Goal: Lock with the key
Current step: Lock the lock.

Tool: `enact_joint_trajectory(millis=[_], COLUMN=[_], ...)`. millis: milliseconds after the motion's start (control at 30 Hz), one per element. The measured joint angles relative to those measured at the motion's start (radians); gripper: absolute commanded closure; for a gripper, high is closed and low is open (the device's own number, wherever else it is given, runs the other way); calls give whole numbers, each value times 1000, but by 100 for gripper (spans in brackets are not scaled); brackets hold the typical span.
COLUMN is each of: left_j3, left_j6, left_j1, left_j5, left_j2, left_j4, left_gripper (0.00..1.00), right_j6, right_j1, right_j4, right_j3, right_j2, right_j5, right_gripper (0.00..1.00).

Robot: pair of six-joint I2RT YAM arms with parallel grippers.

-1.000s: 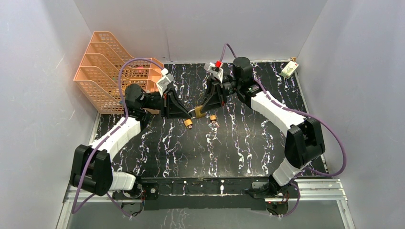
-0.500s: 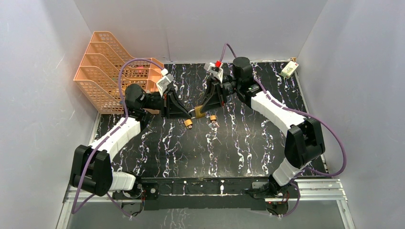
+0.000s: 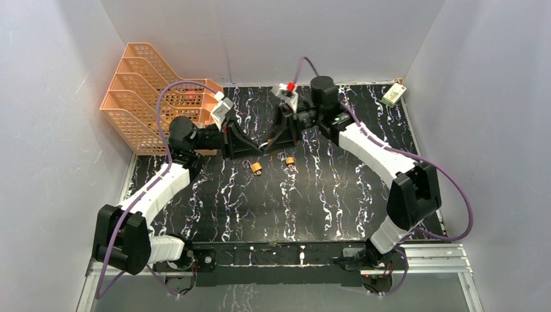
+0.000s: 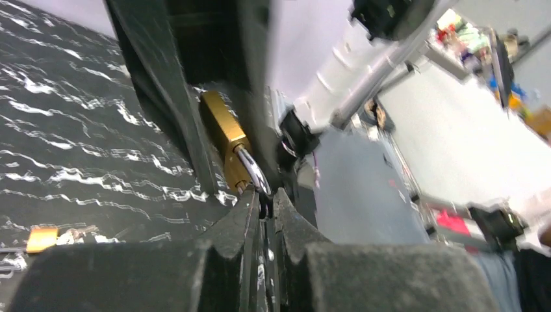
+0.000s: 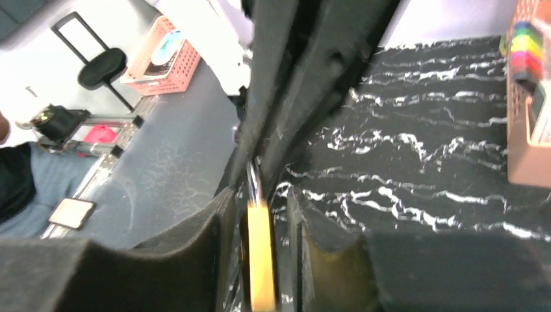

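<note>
I have the left gripper pinched shut on the steel shackle of the brass padlock. In the left wrist view the shackle loop runs straight into the slit between the two fingertips. The brass body sticks out beyond them, tilted, above the black marbled table. It clears the surface.

The right gripper comes in from the opposite side, tip to tip with the left one. In the right wrist view the padlock body stands edge-on between its fingers, with a dark sliver of gap on each side. So I read those jaws as narrowly apart, set around the body and not clamped on it. The shackle points away past the right fingertips, toward the left gripper's dark fingers.

From above, the padlock is mostly hidden where the two sets of jaws meet.

Two small padlocks lie on the table on the near side of the jaws. One is just below the left jaws, the other just below the right. I cannot make out a key anywhere: nothing clear in the held padlock, and the pale bits beside the small ones are too blurred to name.

An orange file rack stands behind the left arm, well away from the jaws.
</note>
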Motion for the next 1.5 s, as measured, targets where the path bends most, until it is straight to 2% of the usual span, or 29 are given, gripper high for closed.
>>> enact_joint_trajectory(millis=[33,133,267,367,567,867,1133,1300,1400,1500], left_j3=[1,-1,4,10,56,108,111,113,113,113], left_j6=[13,28,69,111,211,293,250,182,131,101], left_j1=[-8,-19,-10,-5,12,51,99,99,99,99], left_j5=[-69,-124,-224,-273,-332,-333,-242,-183,-153,-138], left_j2=[-2,0,-5,-5,-5,-5,-10,-20,-26,-32], left_j4=[-3,-36,-86,-147,-302,-423,-414,-346,-286,-252], left_gripper=[100,100,100,100,100,100,100,100,100,100], right_j6=[-13,-40,-26,41,172,309,433,502,554,599], right_j1=[21,89,44,-40,-215,-292,-317,-315,-314,-304], right_j4=[-5,-11,30,127,322,523,739,856,933,996], right_j3=[11,26,-2,-72,-180,-330,-386,-386,-397,-401], right_j2=[0,-14,-76,-158,-278,-313,-283,-237,-206,-178], right_j5=[43,129,200,225,265,266,215,186,174,161], right_gripper=[45,28,20,16,14,12,15,16,19,26])
